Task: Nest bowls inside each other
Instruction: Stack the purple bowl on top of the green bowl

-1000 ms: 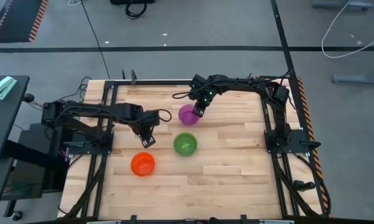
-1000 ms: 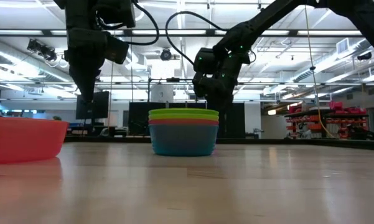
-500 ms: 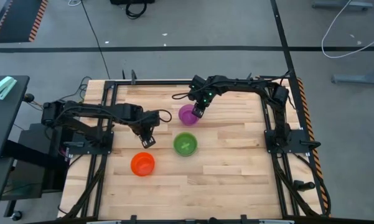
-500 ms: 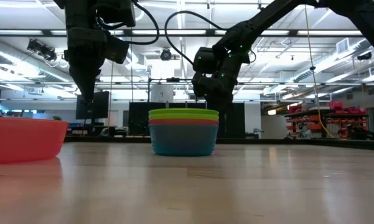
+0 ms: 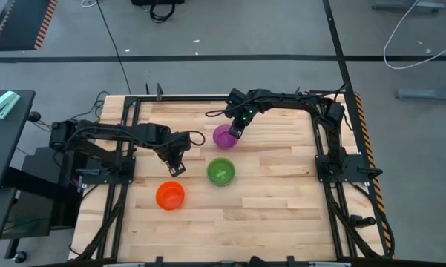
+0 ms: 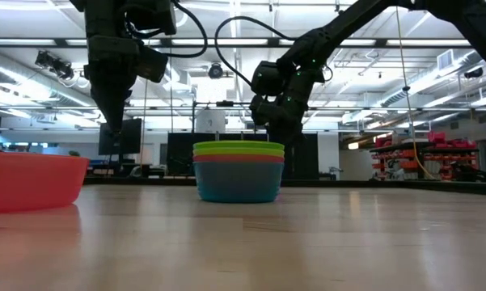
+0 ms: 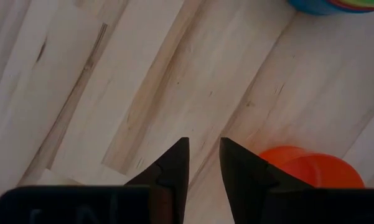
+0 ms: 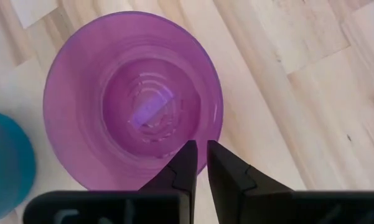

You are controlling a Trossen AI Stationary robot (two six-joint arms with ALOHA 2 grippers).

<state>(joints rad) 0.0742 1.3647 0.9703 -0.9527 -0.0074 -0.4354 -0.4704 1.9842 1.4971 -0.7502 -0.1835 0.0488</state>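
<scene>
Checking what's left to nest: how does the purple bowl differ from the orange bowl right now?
The purple bowl sits toward the table's far side with the right gripper at its rim; the orange bowl sits nearer the front, with the left gripper apart from it. They differ in colour. Both stand upright, alone and empty, outside the green-topped stack.

Your left gripper [image 5: 175, 167] hangs pointed down over the surface's left half, fingers [image 7: 174, 163] nearly together. Your right gripper [image 5: 235, 133] reaches in from the far right, fingers [image 8: 185, 163] almost closed.
</scene>
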